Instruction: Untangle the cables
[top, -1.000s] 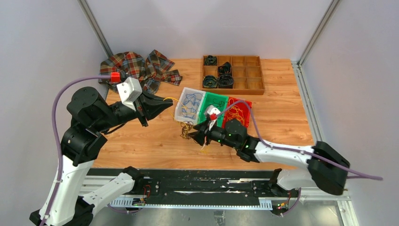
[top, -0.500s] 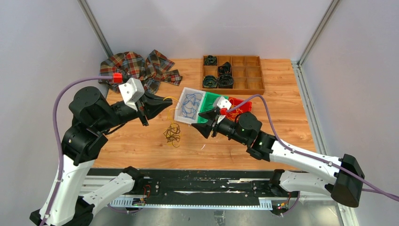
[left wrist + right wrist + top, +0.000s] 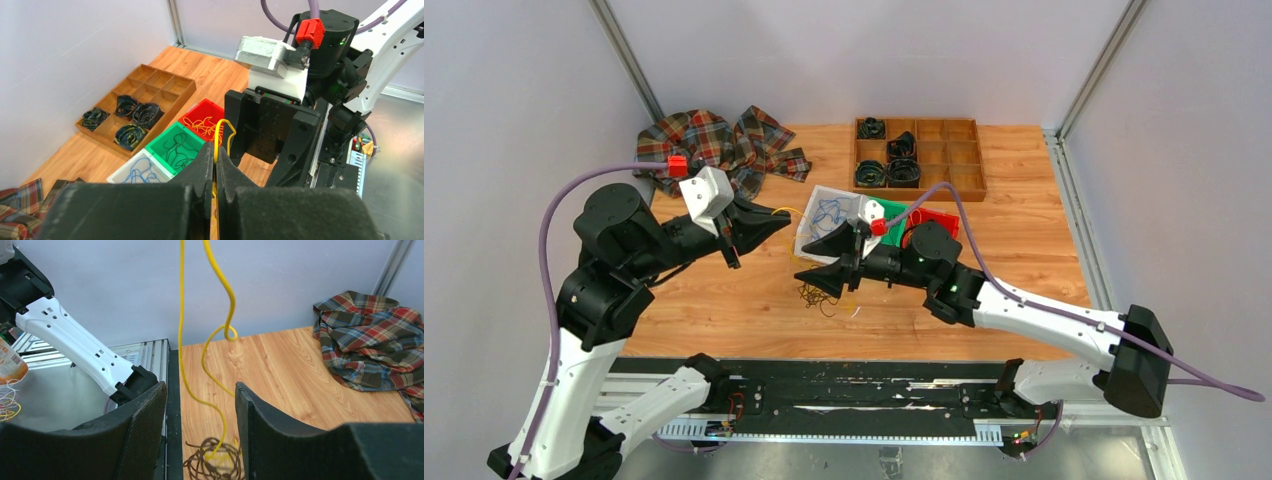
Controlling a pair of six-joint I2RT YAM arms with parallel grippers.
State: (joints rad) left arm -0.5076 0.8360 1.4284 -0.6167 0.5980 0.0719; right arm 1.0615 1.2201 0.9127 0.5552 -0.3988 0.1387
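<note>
The left pincer [image 3: 776, 216] is clamped on a yellow cable [image 3: 223, 131] that hangs down to the dark clump of cables [image 3: 817, 294] on the table [image 3: 1024, 230], at the pincer's 4 o'clock. At the clump's 12 o'clock the right pincer [image 3: 817, 260] hovers, fingers spread wide apart.

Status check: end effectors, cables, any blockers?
Left end effector shut on yellow cable, lifted. Right end effector open, straddling that strand. Its lower end runs into dark clump on table, not yet free. No blocker seen.
</note>
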